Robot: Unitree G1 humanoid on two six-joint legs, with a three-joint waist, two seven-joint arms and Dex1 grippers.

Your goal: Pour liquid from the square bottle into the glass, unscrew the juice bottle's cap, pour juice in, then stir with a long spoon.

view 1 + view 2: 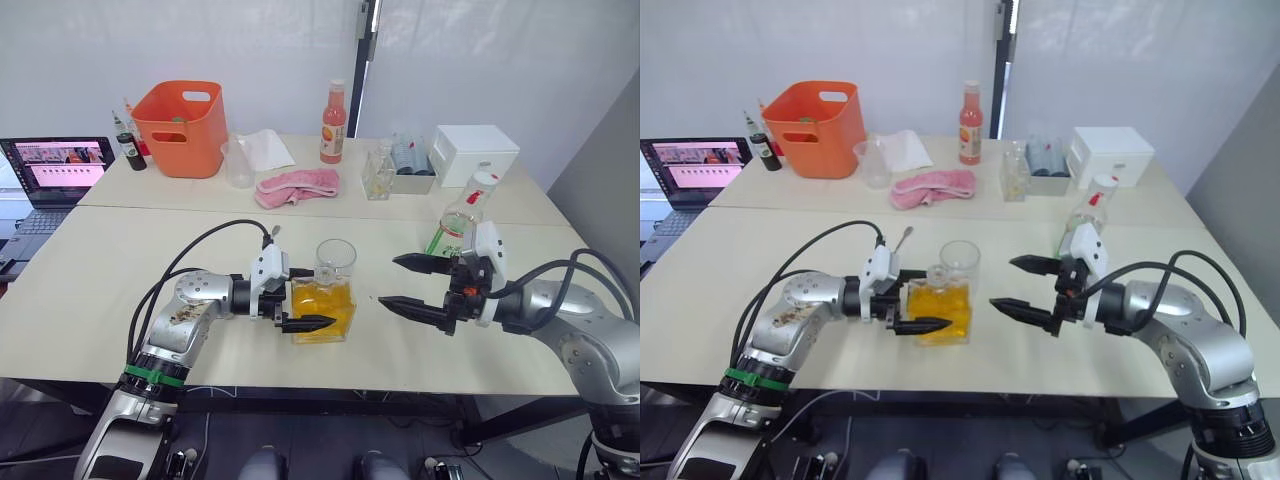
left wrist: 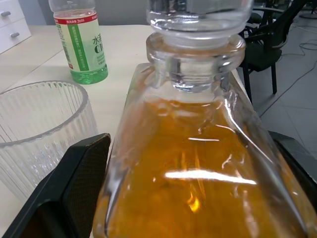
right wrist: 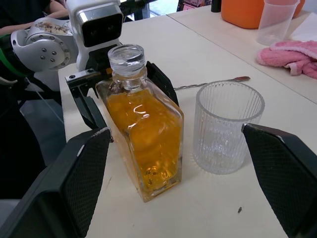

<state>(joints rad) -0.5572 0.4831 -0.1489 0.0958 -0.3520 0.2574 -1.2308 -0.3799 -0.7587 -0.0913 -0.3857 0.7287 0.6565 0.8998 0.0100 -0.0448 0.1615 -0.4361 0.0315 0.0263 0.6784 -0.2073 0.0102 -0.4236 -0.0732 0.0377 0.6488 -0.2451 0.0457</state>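
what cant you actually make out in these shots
- Long spoon: stem runs behind the glass and square bottle in the right wrist view.
- Juice bottle: top cut off by the left wrist view's edge.
- Left gripper: the head views cannot settle whether its fingers touch the bottle.

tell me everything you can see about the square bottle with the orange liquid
The square bottle is a squat clear glass decanter with flat sides, a short neck and a round glass stopper in place. Yellow-orange liquid fills it nearly to the shoulder. It stands upright on the table, beside the ribbed glass without touching it. The left tool has a finger on each side of it; the right tool is open and apart from it.
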